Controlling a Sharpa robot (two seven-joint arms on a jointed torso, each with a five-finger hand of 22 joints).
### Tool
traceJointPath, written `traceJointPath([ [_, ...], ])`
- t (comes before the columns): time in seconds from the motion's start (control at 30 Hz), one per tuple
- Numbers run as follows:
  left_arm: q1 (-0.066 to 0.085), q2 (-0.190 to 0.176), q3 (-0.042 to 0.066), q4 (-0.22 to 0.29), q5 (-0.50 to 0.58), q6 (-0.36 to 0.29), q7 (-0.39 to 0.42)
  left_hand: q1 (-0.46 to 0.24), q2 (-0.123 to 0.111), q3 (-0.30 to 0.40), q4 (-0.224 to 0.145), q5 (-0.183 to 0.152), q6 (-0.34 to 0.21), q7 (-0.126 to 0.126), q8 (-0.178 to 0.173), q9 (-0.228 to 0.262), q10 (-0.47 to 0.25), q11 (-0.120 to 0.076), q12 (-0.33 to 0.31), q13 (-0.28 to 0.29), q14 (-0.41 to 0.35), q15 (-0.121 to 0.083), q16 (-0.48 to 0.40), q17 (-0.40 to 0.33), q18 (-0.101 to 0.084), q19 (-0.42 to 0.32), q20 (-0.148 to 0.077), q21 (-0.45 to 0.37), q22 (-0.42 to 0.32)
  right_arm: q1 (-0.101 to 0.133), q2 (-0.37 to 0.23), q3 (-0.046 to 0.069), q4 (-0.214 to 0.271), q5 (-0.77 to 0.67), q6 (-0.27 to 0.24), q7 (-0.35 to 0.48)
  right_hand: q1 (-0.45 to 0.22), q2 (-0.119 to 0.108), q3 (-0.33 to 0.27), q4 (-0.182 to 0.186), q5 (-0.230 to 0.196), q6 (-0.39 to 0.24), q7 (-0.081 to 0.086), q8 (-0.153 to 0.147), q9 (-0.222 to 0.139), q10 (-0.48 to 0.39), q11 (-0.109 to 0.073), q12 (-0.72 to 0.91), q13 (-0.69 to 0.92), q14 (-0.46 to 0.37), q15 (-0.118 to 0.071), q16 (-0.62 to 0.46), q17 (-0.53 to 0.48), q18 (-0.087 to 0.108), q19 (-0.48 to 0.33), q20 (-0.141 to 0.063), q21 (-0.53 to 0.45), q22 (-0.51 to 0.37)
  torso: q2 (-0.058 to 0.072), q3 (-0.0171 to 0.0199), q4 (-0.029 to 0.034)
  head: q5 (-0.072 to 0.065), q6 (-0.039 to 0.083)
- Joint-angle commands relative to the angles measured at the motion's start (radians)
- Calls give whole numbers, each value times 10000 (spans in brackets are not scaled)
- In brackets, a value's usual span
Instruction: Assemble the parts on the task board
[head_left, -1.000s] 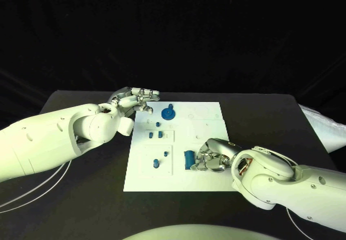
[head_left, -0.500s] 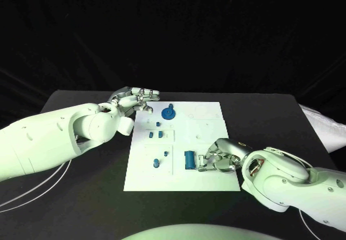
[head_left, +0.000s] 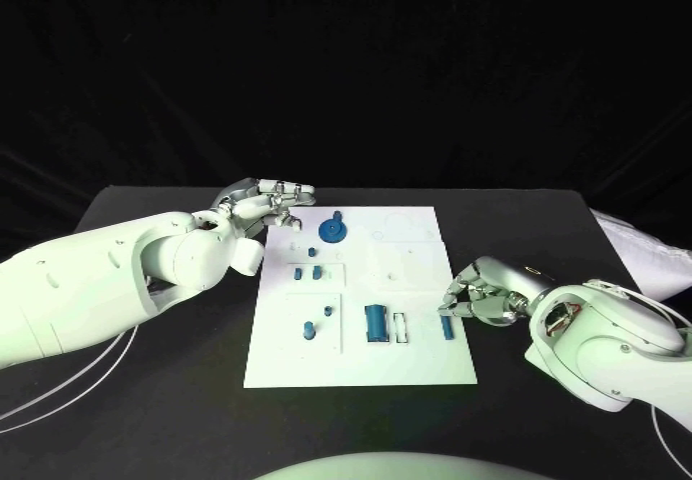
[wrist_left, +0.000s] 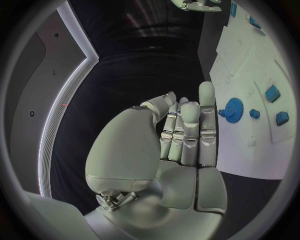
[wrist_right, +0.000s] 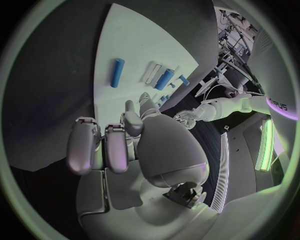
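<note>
Hovering empty-fingered, the right robot hand (head_left: 483, 298) sits beside the blue cylinder (head_left: 447, 327) at the task board (head_left: 411, 370) edge; next: grasp it. Left robot hand (head_left: 270, 196) idles, fingers together.

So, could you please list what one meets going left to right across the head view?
Left hand → blue gear → blue cylinder → small blue part by the board's right edge → right hand.
</note>
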Motion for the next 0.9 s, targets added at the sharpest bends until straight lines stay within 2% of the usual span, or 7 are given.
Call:
traceJointPath([
  [0.03, -1, 25, 3, 6, 13, 181, 52, -6, 132, -58, 10, 67, -72, -17, 44, -14, -77, 20, 56, -9, -82, 10, -35, -16, 115, -5, -29, -59, -15, 7, -43, -17, -124, -355, 200, -54, -15, 84, 78, 80, -2, 17, -5, -85, -30, -68, 19, -73, -67, 586, 49, 17, 8, -175, -55, 33, 5, 14, 9, 13, -7, -98, 25],
  [0.17, -4, 33, 3, 6, 12, 192, 52, -6, 132, -58, 10, 67, -72, -17, 44, -14, -77, 20, 56, -9, -82, 10, -35, -16, 115, -5, -29, -59, -15, -17, -5, -39, -275, -703, 370, -323, -269, 9, 94, 262, -26, 171, -25, -153, -55, -19, 13, -87, -59, 585, 53, 12, 6, -176, -49, 49, 14, 34, 13, 17, 0, -151, 21],
  [0.27, -6, 36, 2, 3, 12, 196, 52, -6, 132, -58, 10, 67, -72, -17, 44, -14, -77, 20, 56, -9, -82, 10, -35, -16, 115, -5, -29, -59, -15, -65, 69, -55, -387, -907, 536, -515, -456, -69, 89, 415, -15, 267, -41, -191, -65, 2, 2, -113, -65, 581, 46, -1, -12, -172, -52, 47, 9, 27, 10, 6, 10, -172, 20],
  [0.53, -15, 38, 1, -6, 12, 204, 51, -6, 132, -58, 10, 67, -72, -17, 44, -14, -77, 20, 56, -9, -82, 10, -35, -16, 115, -5, -29, -59, -15, -241, 351, -70, -486, -1109, 1071, -883, -896, -494, -3, 823, 107, 414, -47, -302, -80, 30, 3, -171, -61, 580, 44, -14, -14, -169, -62, 40, -3, 15, 15, 14, 7, -164, 3],
  [0.67, -20, 39, 0, -7, 12, 181, 73, -2, 154, -59, 6, 69, -75, -15, 56, -13, -86, 22, 78, -10, -80, 10, -30, -14, 115, 0, -28, -69, -21, -306, 487, -72, -521, -1158, 1220, -1007, -965, -645, -26, 918, 208, 436, -44, -337, -79, 21, 7, -209, -73, 573, 47, -35, -41, -166, -72, 43, -15, -4, 11, 4, 3, -162, -10],
  [0.9, -22, 30, 0, -3, 12, 164, 78, -2, 162, -58, 8, 70, -74, -15, 58, -12, -86, 22, 82, -10, -77, 10, -26, -8, 115, 1, -28, -71, -22, -338, 587, -73, -566, -1415, 1319, -1134, -966, -747, -36, 946, 271, 446, -44, -357, -76, 27, 8, -199, -52, 580, 49, -15, -2, -173, -60, 43, 1, 36, 17, 3, 12, -165, -28],
])
